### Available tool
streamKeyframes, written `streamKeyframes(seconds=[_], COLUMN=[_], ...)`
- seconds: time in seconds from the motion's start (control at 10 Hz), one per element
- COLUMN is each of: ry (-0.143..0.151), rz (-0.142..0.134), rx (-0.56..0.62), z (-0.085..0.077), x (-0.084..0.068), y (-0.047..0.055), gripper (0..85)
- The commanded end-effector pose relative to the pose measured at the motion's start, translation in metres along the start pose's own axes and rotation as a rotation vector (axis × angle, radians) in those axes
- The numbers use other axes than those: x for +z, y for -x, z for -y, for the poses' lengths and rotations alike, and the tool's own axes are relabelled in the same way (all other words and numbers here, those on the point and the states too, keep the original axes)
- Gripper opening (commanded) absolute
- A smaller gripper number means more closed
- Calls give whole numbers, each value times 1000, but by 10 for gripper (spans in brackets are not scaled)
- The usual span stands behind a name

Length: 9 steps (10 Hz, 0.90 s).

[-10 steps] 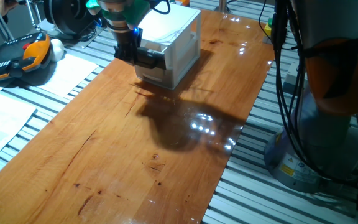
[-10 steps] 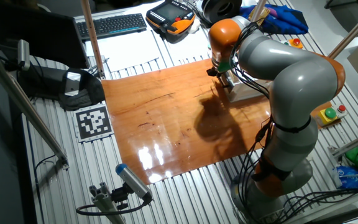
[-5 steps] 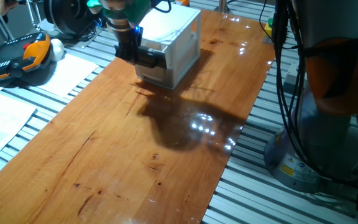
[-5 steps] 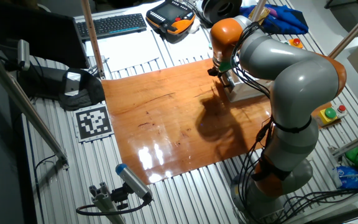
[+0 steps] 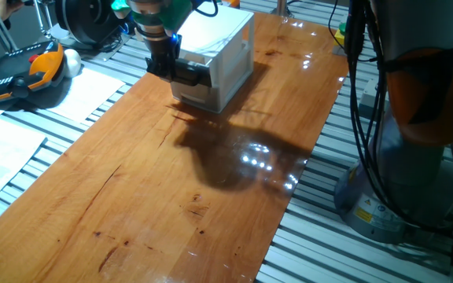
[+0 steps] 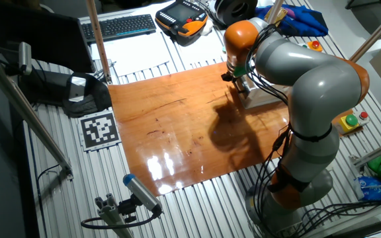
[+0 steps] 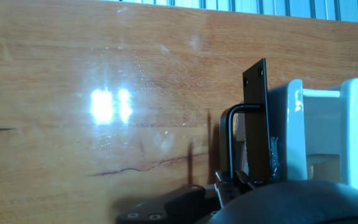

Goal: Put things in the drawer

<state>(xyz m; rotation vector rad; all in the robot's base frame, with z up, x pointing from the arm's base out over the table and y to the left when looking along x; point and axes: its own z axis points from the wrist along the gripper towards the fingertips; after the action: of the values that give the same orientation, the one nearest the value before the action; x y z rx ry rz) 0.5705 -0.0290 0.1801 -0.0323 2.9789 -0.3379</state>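
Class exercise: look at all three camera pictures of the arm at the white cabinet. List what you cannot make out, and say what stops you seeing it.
- Hand: open or shut unclear; fingers lost in shadow in one fixed view, cut off in the hand view.
- Cabinet: mostly behind the arm in the other fixed view.
- Drawer contents: right edge crops it in the hand view.
- Cubes: none visible in any view.

White cabinet (image 5: 225,59) with a black handle (image 7: 257,118) on its drawer (image 7: 294,134); glossy orange-brown wooden worktop (image 5: 171,189); black hand (image 5: 162,63).
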Motion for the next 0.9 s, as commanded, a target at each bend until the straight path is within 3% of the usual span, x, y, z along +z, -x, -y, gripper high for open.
streamKeyframes(seconds=[0.0,0.8], ry=[-6,-7], rz=[3,8], rx=[-3,-11], z=[1,8], x=[1,5], y=[0,-3], gripper=[0,0])
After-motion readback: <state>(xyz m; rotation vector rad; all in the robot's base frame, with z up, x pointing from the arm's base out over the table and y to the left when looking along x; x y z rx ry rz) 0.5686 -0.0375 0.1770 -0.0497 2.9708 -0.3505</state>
